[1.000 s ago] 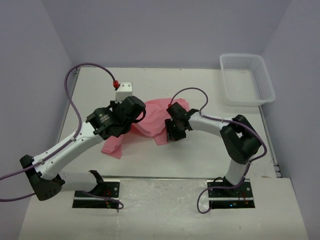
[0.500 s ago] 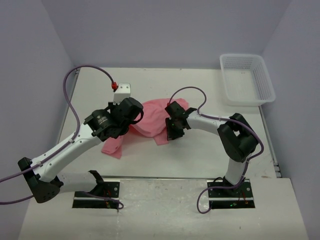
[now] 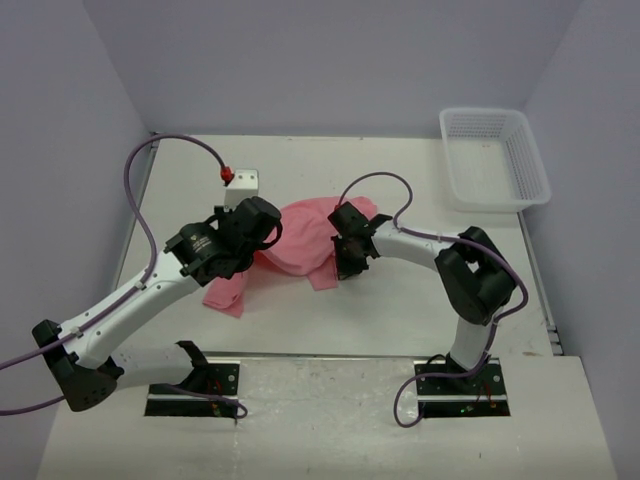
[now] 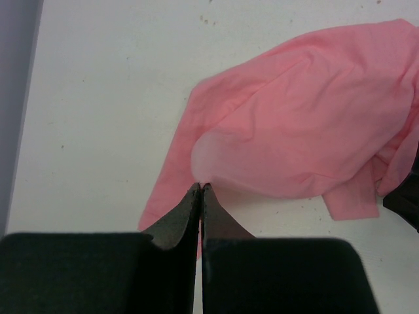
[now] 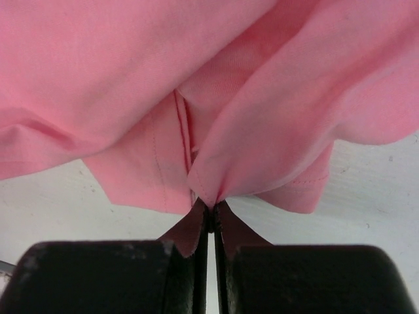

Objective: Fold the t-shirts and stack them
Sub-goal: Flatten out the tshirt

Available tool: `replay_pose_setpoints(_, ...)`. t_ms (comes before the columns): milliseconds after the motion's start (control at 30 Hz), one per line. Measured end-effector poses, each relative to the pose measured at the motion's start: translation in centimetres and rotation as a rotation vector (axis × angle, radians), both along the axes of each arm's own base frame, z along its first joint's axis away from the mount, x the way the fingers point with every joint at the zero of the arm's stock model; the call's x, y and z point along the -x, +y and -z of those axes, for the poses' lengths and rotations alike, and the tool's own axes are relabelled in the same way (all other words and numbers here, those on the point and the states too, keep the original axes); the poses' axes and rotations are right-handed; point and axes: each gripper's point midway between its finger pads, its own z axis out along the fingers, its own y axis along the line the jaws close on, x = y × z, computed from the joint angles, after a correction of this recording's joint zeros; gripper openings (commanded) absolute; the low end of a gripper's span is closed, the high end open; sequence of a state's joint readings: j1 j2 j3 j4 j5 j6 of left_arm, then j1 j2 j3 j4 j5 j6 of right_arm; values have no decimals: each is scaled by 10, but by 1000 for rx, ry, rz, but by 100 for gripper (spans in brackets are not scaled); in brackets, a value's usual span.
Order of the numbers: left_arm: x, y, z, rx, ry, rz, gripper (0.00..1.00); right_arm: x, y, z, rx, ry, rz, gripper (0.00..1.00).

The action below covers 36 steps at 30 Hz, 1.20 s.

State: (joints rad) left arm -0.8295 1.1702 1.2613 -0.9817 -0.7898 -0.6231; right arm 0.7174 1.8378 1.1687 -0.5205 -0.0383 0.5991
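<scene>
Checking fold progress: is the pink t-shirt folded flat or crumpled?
Crumpled: the t-shirt is uneven and wrinkled, partly held up off the table by the left gripper, one fold pinched in the right gripper.

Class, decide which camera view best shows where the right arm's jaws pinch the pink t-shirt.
The right wrist view: its jaws are shut on a fold of the t-shirt, seen close. The top external view hides the pinch under the right gripper; the left wrist view shows the shirt, not the pinch.

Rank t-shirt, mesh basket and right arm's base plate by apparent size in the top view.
1-2. pink t-shirt and white mesh basket: about alike, the shirt partly hidden by the arms.
3. right arm's base plate: smallest.
</scene>
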Motion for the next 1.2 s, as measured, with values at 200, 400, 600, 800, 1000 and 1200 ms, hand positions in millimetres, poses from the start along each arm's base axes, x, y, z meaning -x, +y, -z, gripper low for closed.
replay_pose_setpoints(200,-2,-4,0,15,0,13,0,3,-8,-17,33,-40,16,0)
replay_pose_setpoints(400,-7,-12,0,21,-5,43,0,-20,-24,-69,102,-176,58,0)
replay_pose_setpoints(600,-19,-22,-17,12,-37,73,0,-79,-44,-157,152,-389,129,0)
replay_pose_setpoints(800,-42,-29,-69,-1,-143,39,0,-139,-123,-266,224,-605,318,0)
replay_pose_setpoints(1000,-56,-20,-132,15,-277,-23,0,-153,-196,-353,279,-766,448,0)
replay_pose_setpoints(1200,-55,-6,-180,1,-393,-38,0,-132,-203,-395,258,-859,413,0)
